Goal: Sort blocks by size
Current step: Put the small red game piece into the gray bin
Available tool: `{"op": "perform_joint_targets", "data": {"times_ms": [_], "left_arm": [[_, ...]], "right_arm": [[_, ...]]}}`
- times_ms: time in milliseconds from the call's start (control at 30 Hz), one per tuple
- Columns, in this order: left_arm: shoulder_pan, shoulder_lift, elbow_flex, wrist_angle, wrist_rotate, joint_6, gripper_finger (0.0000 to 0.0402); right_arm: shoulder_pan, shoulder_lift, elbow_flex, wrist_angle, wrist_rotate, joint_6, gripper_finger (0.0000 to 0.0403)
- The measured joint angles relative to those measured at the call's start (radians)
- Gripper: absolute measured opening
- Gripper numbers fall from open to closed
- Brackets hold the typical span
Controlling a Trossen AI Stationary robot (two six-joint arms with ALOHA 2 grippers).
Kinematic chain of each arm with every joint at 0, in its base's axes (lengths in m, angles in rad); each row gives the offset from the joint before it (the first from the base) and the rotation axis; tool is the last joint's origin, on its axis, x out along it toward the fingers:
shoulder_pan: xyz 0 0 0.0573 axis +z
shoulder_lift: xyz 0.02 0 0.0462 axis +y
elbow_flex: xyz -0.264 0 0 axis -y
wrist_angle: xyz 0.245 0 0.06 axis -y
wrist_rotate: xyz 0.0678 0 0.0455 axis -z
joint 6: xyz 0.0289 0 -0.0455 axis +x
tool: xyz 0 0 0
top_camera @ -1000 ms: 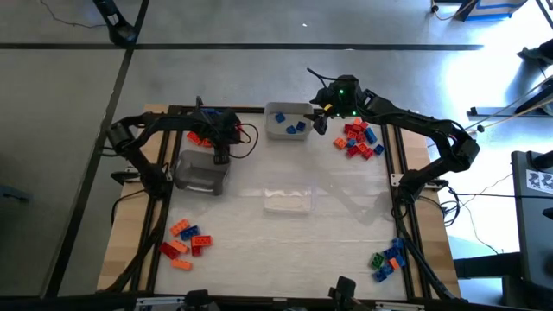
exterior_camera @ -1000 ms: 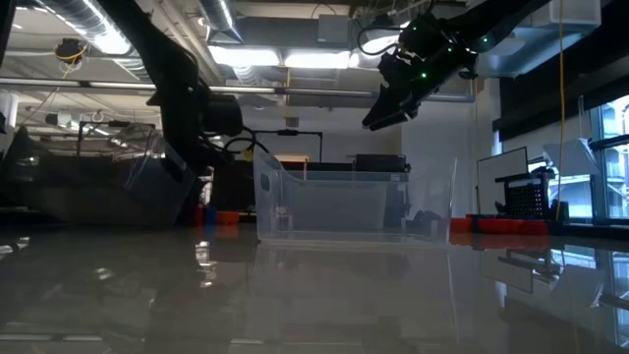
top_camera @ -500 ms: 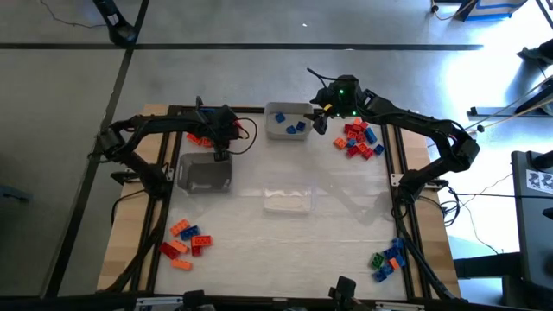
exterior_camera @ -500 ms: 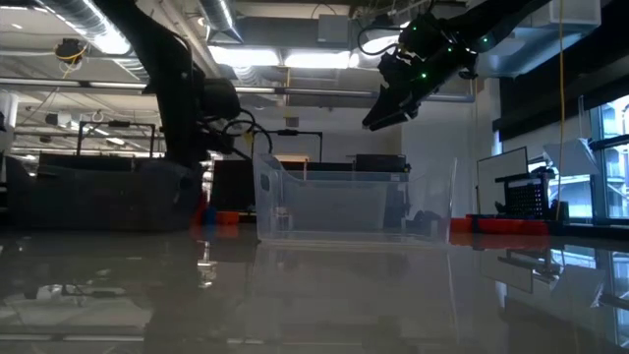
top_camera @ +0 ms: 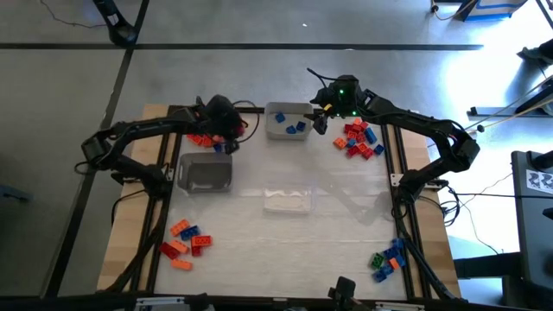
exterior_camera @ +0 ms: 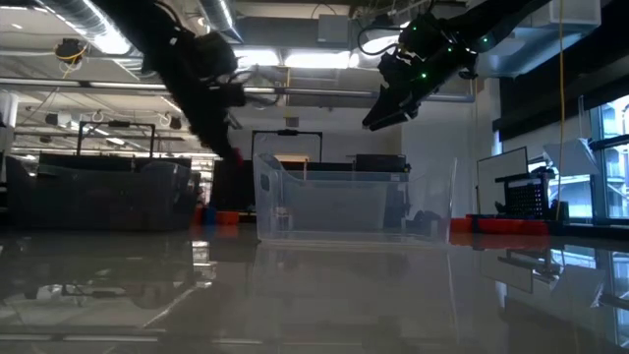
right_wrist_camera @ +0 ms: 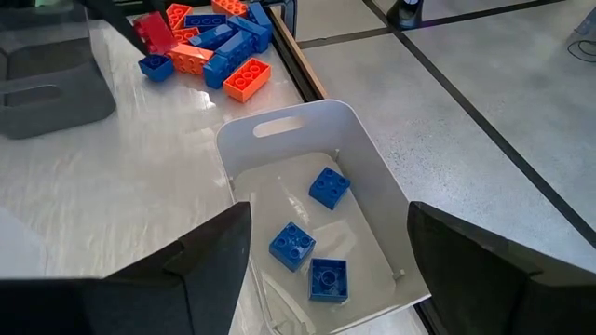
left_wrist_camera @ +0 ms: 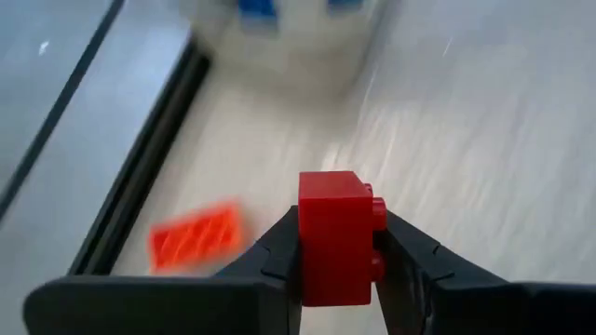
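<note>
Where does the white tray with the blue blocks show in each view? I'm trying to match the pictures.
High view: white tray at the table's far edge, middle, under the open right gripper.
Low view: I cannot pick it out.
Left wrist view: blurred, far beyond the red block in the left gripper.
Right wrist view: centre, three blue blocks inside.
Shared landmark: those blue blocks.

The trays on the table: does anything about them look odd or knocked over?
Nothing stands out. The white tray sits flat with three small blue blocks inside, the grey tray and clear tray rest upright. The left gripper holds a red block nearby.
</note>
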State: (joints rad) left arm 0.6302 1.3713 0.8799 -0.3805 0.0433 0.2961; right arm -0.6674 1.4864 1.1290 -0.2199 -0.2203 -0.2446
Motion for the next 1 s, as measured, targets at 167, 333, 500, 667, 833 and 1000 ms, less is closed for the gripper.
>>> {"op": "perform_joint_targets", "data": {"times_ms": [167,333,500,667,833,1000], "left_arm": [[-0.032,0.039,0.000,0.232,0.036,-0.088,0.0091],[-0.063,0.110,0.000,0.453,0.035,-0.125,0.0088],[-0.084,0.214,0.004,0.649,0.035,-0.140,0.0087],[-0.085,0.338,0.113,0.633,0.035,-0.143,0.0090],[-0.081,0.442,0.238,0.564,0.033,-0.114,0.0089],[-0.069,0.492,0.290,0.544,0.032,-0.114,0.0107]], "right_arm": [[0.000,0.000,0.000,0.000,0.000,0.000,0.0287],[0.000,0.000,0.000,0.000,0.000,0.000,0.0287],[0.000,0.000,0.000,0.001,0.000,0.000,0.0287],[0.000,0.000,0.000,0.002,0.000,0.001,0.0287],[0.000,0.000,0.000,0.002,0.000,0.001,0.0287],[0.000,0.000,0.000,0.001,0.000,0.001,0.0287]]}}
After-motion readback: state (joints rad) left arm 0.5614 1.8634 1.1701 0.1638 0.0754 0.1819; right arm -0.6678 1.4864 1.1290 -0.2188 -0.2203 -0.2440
